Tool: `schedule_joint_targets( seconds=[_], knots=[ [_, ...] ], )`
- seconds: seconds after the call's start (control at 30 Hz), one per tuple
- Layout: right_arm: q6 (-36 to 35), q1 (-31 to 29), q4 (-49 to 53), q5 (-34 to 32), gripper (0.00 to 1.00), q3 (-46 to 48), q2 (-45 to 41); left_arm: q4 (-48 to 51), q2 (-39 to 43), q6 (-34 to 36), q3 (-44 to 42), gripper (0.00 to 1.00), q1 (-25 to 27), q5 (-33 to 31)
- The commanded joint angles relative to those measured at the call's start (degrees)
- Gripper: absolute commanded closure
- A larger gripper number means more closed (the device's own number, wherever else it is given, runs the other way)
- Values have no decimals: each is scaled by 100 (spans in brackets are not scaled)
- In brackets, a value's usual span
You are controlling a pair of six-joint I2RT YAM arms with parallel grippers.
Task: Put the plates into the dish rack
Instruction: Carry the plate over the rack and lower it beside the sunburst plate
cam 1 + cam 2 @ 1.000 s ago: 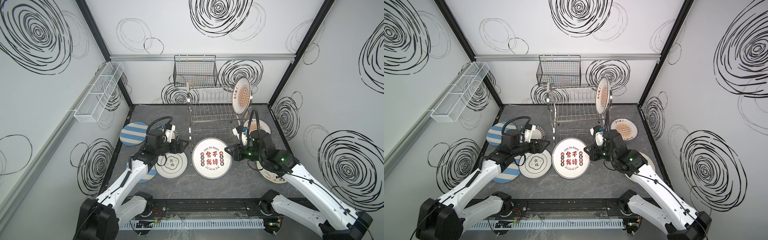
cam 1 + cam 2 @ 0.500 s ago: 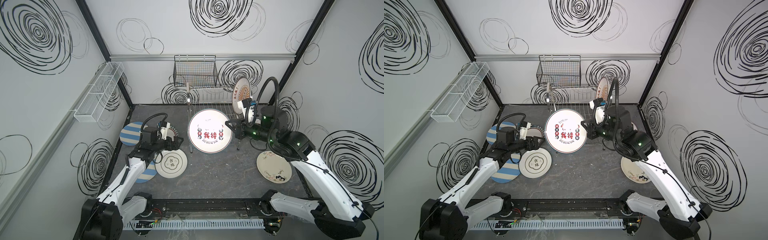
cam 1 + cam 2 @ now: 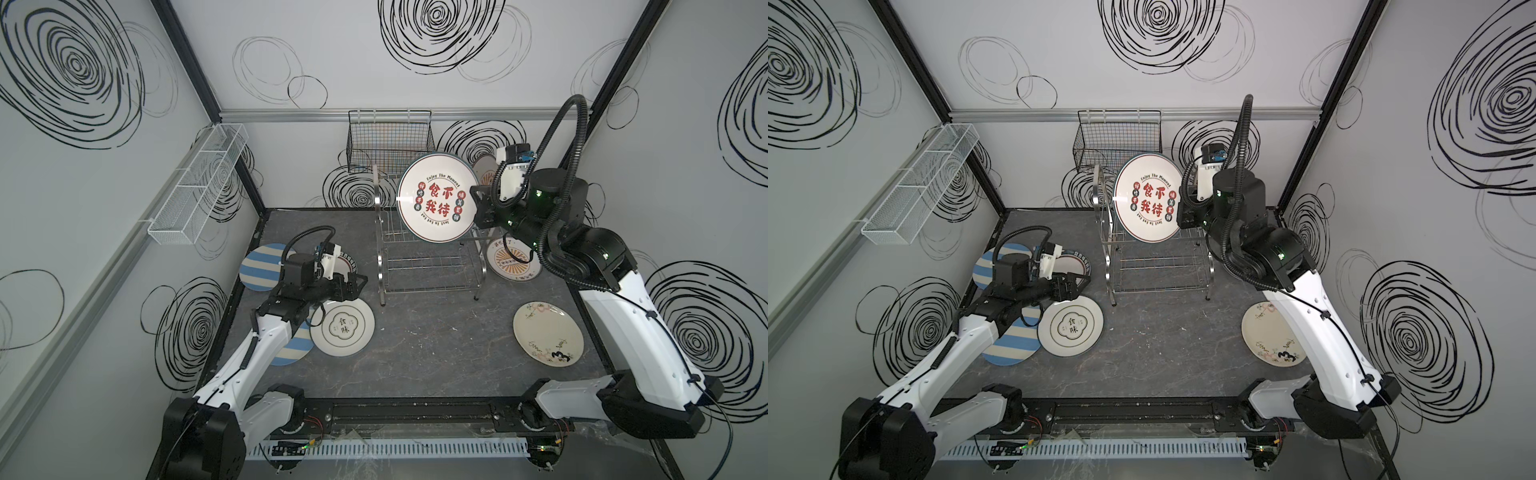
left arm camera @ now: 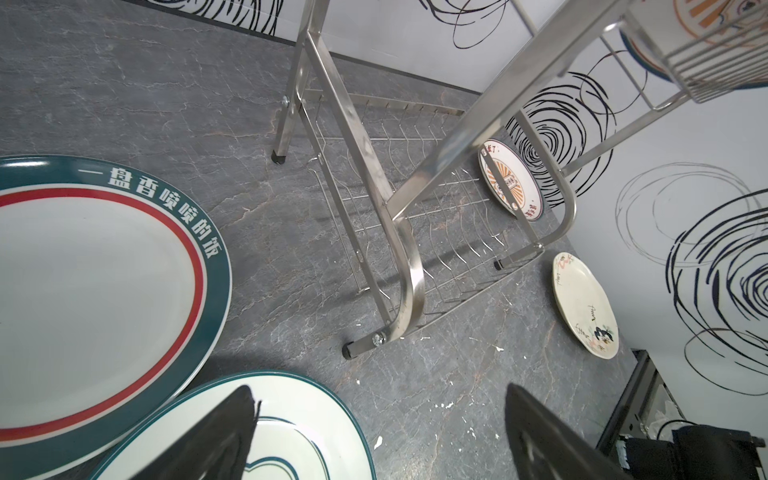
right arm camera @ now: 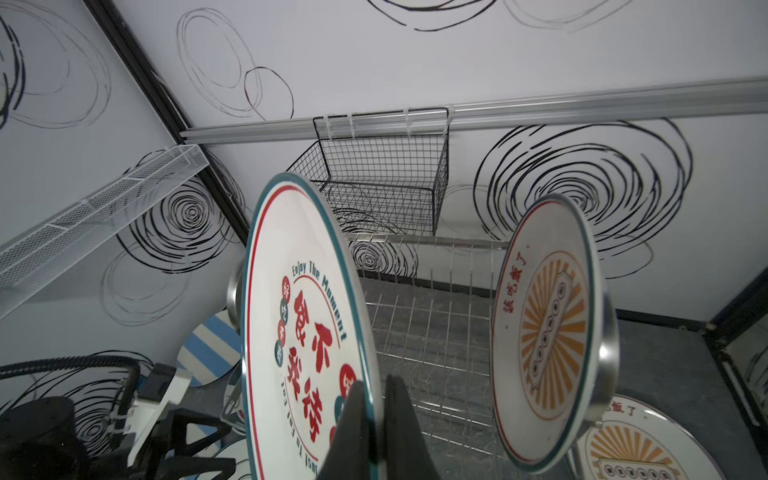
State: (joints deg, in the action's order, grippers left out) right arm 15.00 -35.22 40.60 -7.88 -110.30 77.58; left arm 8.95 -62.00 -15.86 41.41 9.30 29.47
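At 9 o'clock on the table [image 3: 436,353], the left arm [image 3: 272,332] covers much of a striped plate [image 3: 293,351] and most of the green-rim plate [image 3: 348,262]. In the rack [image 3: 379,266], the sunburst plate [image 3: 483,169] shows only a sliver behind the held plate [image 3: 436,198]. At 4 o'clock the right arm [image 3: 1312,328] hides part of the cream plate [image 3: 1266,336], its writing too small to read. The wrist view's edge cuts off the right tool [image 5: 376,382].

The right arm [image 3: 615,324] is raised high with a bent elbow, and its wrist points toward the middle. The right gripper [image 3: 475,202] is clamped tightly on the rim of the red-character plate [image 3: 436,199]. The left arm [image 3: 257,345] reaches forward, low. The left gripper [image 3: 360,283] has its fingers [image 4: 224,432] wide apart and holds nothing.
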Motion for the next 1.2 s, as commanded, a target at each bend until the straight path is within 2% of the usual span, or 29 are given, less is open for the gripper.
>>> schedule_joint_targets(
  seconds=[0.0,0.13,0.23,0.47,0.67,0.87,1.17],
  knots=[
    [-315,-89,-414,-952,100,-564,223,-261,-19,43,-10,4,-12,120],
    [-666,-292,-724,-2148,100,-672,352,-291,-32,48,-19,4,16,146],
    [-1073,-589,-1041,-3442,100,-565,429,-307,-62,45,-2,4,28,155],
    [-1686,-850,-1558,-4867,100,-327,764,-227,-57,125,9,4,54,114],
    [-2038,-848,-2080,-5133,100,-22,792,-397,-133,-9,-63,4,98,155],
    [-2137,-803,-2192,-5241,100,88,940,-463,-159,-35,-67,4,107,240],
    [-2140,-570,-2230,-5117,100,121,1135,-508,-132,-44,-98,4,142,307]
  ],
)
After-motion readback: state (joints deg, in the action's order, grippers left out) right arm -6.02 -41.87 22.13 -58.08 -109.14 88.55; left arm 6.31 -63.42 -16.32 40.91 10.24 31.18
